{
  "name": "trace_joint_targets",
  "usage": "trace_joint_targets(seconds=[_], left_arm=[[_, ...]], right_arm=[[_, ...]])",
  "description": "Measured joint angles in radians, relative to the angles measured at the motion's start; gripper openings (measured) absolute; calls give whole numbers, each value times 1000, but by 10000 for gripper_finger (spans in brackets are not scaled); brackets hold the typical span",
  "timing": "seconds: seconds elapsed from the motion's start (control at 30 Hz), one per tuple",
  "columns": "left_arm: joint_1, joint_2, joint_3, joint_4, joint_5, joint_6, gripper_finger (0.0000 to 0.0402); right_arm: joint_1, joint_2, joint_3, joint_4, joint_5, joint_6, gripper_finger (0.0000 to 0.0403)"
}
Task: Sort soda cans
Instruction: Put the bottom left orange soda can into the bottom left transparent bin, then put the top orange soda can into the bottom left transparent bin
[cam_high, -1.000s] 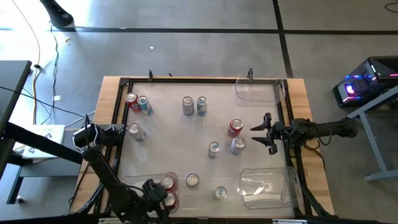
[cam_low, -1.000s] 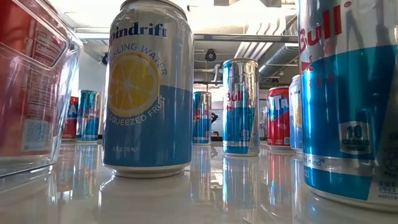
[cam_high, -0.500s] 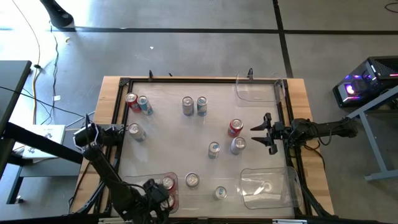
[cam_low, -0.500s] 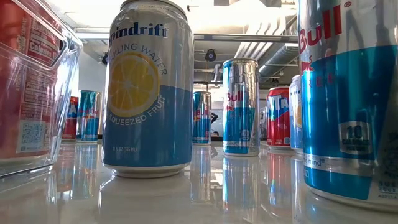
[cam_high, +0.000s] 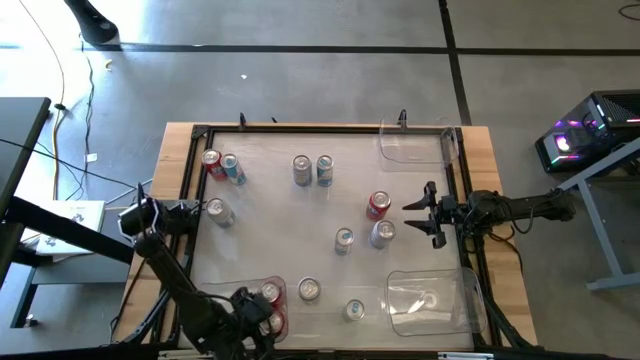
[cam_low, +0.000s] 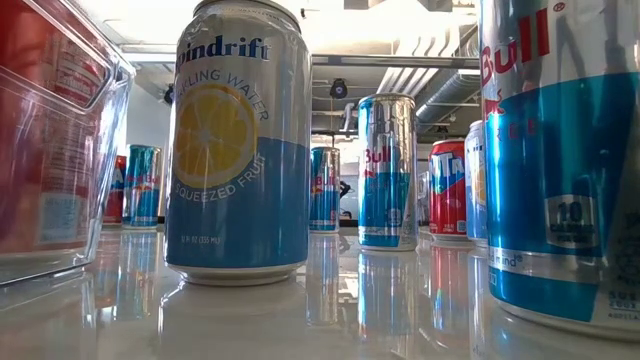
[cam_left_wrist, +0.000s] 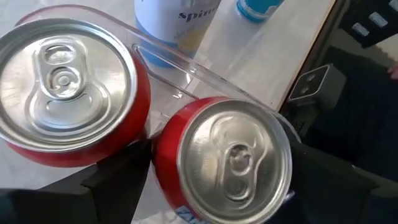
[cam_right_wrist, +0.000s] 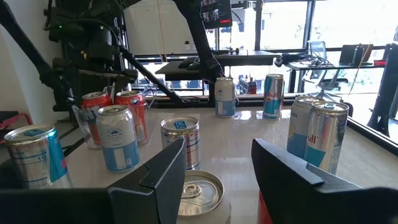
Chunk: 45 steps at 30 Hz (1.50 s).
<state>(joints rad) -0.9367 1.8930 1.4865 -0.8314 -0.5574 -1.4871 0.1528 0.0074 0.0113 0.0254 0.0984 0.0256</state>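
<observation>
Two red cans in the clear bin at the near-left corner of the tabletop, with the left gripper over them, jaws spread wide on either side of one red can and not pressing it; the other red can just beside. Along the left edge, a silver can, and farther back a red can touching a blue one. Toward the far middle, a silver can beside a blue-and-silver can. Near the front middle, a pale can and a blue can. In the centre, a blue can. Right of centre, a red can and a silver can close together. At the right edge, the right gripper, jaws partly spread and holding nothing, near that silver can. Clear bins at the far-right and near-right corners.
</observation>
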Motion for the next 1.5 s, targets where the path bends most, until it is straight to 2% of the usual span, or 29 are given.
trace_joint_targets(seconds=[0.27, 0.57, 0.67, 0.83, 0.93, 1.07, 1.2, 1.33, 1.5], left_arm=[[-12, -14, 1, 1, -5, -4, 361], [-20, -129, 0, 13, -69, 52, 361], [-8, -189, 0, -8, -185, 147, 361], [67, -311, 0, -116, -473, 324, 361], [165, -390, 0, -226, -511, 387, 361], [382, -489, 0, -356, -412, 494, 361], [640, -560, 0, -377, -246, 726, 361], [898, -598, 0, -383, -60, 948, 361], [1186, -599, 0, -450, 138, 1143, 361]], right_arm=[[0, 0, 0, 0, 0, 0, 179], [0, 0, 0, 0, 0, 0, 179], [0, 0, 0, 0, 0, 0, 179], [0, 0, 0, 0, 0, 0, 179], [0, 0, 0, 0, 0, 0, 179], [0, 0, 0, 0, 0, 0, 179], [0, 0, 0, 0, 0, 0, 179], [0, 0, 0, 0, 0, 0, 179], [0, 0, 0, 0, 0, 0, 179]])
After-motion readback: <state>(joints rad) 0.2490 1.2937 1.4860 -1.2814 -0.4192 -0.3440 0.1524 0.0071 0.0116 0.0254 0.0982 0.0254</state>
